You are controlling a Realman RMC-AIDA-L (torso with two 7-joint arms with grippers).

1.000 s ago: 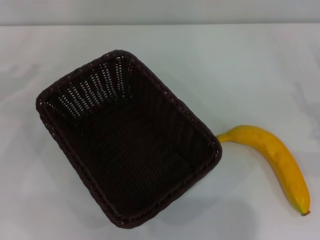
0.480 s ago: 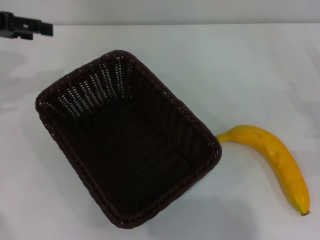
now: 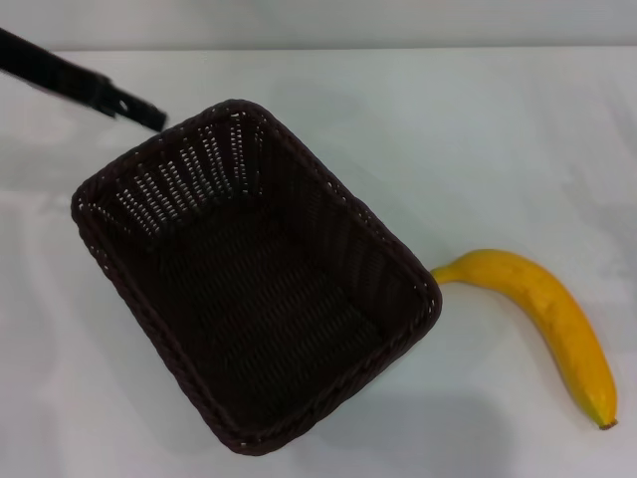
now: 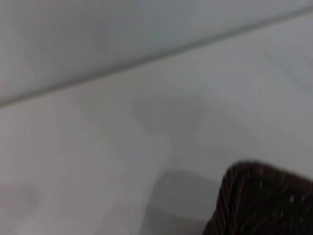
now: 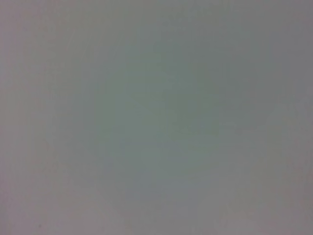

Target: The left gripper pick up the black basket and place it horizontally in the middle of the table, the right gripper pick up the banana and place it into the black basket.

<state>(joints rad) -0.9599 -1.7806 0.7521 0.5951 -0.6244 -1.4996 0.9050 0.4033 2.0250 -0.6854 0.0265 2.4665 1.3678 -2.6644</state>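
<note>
The black basket (image 3: 254, 274) sits on the white table (image 3: 498, 139), turned at a slant, left of centre and empty. A corner of its braided rim shows in the left wrist view (image 4: 264, 200). The left gripper (image 3: 139, 110) reaches in from the far left as a black slender finger, its tip just off the basket's far left rim. The banana (image 3: 552, 319) lies on the table to the right of the basket, stem end close to the basket's right corner, dark tip toward the front. The right gripper is out of view.
The table's far edge (image 3: 398, 48) meets a pale wall. Bare table surface lies beyond the basket and to its right. The right wrist view shows only a plain grey surface.
The left gripper has come into view from the far left and moved right and nearer, toward the basket's far left rim. Basket and banana have not moved.
</note>
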